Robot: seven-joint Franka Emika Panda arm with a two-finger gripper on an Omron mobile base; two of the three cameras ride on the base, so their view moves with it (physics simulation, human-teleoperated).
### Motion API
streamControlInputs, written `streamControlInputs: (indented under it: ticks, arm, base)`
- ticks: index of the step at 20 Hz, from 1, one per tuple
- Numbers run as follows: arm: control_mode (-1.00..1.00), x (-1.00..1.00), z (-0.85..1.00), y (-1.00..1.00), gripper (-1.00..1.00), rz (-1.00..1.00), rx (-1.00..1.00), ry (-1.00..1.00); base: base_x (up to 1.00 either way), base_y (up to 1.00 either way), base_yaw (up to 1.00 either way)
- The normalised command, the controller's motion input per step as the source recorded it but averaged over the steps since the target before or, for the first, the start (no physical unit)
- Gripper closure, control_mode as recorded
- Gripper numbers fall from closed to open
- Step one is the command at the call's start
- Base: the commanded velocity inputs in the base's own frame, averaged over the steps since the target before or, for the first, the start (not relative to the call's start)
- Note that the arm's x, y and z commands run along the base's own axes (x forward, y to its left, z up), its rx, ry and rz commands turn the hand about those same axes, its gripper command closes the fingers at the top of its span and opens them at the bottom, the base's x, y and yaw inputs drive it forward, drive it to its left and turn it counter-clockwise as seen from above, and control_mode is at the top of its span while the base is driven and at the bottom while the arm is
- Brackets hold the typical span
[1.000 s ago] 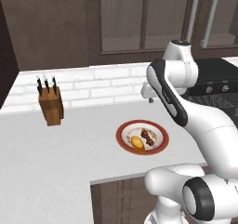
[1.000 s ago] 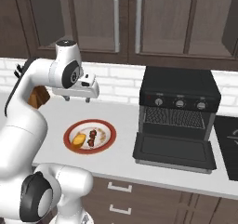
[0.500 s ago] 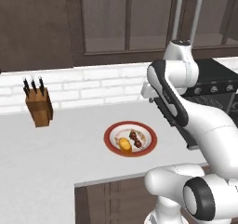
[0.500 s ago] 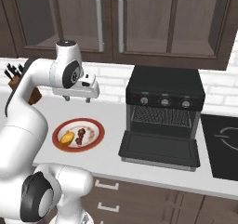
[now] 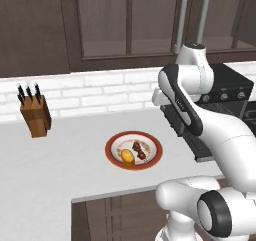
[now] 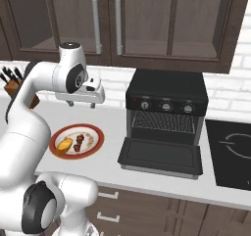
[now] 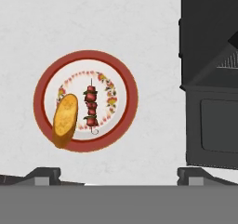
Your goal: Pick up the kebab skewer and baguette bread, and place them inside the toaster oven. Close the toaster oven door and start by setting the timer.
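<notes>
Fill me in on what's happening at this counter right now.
The robot arm holds its gripper high over the counter, fingers spread wide and empty. Below it, the kebab skewer and the baguette bread lie side by side on a red-rimmed plate, untouched. Beside the plate, the toaster oven stands with the toaster oven door dropped open and its rack bare. A knife block sits further along the counter. Nothing has been picked up yet.
</notes>
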Motion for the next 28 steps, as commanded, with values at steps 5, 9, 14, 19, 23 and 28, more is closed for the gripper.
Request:
streamControlInputs:
  ticks: [5,9,14,19,23,28]
  arm:
    - [1.00,0.00,0.00,0.00,-1.00,0.00,0.00,0.00]
    - [1.00,0.00,0.00,0.00,-1.00,0.00,0.00,0.00]
    - [-1.00,0.00,0.00,0.00,-1.00,0.00,0.00,0.00]
    - [-1.00,0.00,0.00,0.00,-1.00,0.00,0.00,0.00]
    - [-1.00,-0.05,-0.05,-0.07,-1.00,0.00,-0.01,0.00]
    - [-1.00,-0.14,-0.41,-0.55,-1.00,0.05,-0.07,-0.09]
  base:
    - [0.00,0.00,0.00]
    - [0.00,0.00,0.00]
    - [0.00,0.00,0.00]
    - [0.00,0.00,0.00]
    - [0.00,0.00,0.00]
    - [0.00,0.00,0.00]
